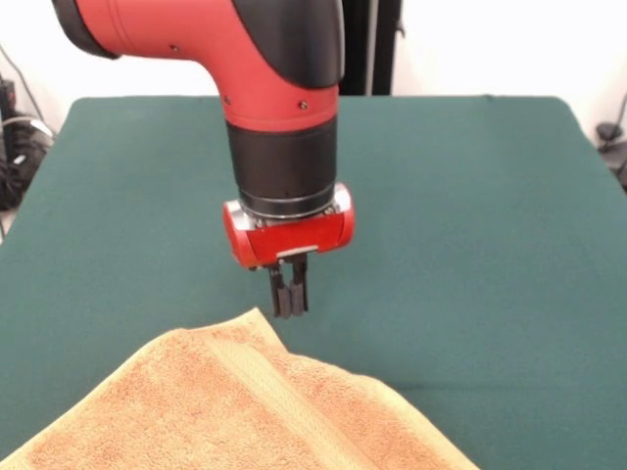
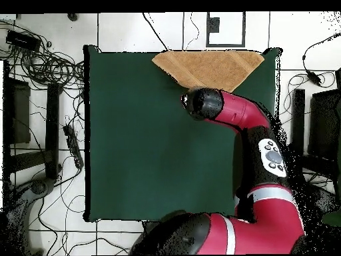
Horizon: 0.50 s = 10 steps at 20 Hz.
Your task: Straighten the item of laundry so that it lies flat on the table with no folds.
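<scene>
The towel point(image 1: 245, 411) sits at the near edge of the green surface point(image 1: 470, 215) in the front view, one pointed corner aimed up at the arm, a paler woven band running diagonally back from that corner. Right above and just behind that tip hangs the hand point(image 1: 289, 294), its two dark fingers drawn together with hardly a gap, holding nothing and clear of the cloth (close, though). From overhead the towel point(image 2: 208, 67) shows as a wide triangle along the far edge, so it looks folded over, and the corner nearest the hand is the likely one to take.
</scene>
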Motion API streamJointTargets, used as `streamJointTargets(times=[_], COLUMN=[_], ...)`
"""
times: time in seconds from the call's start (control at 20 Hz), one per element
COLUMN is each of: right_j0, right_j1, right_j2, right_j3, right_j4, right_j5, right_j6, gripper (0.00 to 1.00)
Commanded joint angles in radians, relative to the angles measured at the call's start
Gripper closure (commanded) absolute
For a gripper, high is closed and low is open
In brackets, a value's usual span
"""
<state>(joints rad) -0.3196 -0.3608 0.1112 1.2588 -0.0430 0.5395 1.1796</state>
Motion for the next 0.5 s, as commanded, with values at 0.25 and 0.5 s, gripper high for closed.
streamJointTargets(times=[0.25,0.5], right_j0=[0.048,0.052], right_j1=[0.065,0.074], right_j2=[0.015,0.010], right_j3=[0.023,0.011], right_j4=[-0.036,-0.030], right_j5=[-0.070,-0.073], right_j6=[0.160,0.158], gripper=[1.00,1.00])
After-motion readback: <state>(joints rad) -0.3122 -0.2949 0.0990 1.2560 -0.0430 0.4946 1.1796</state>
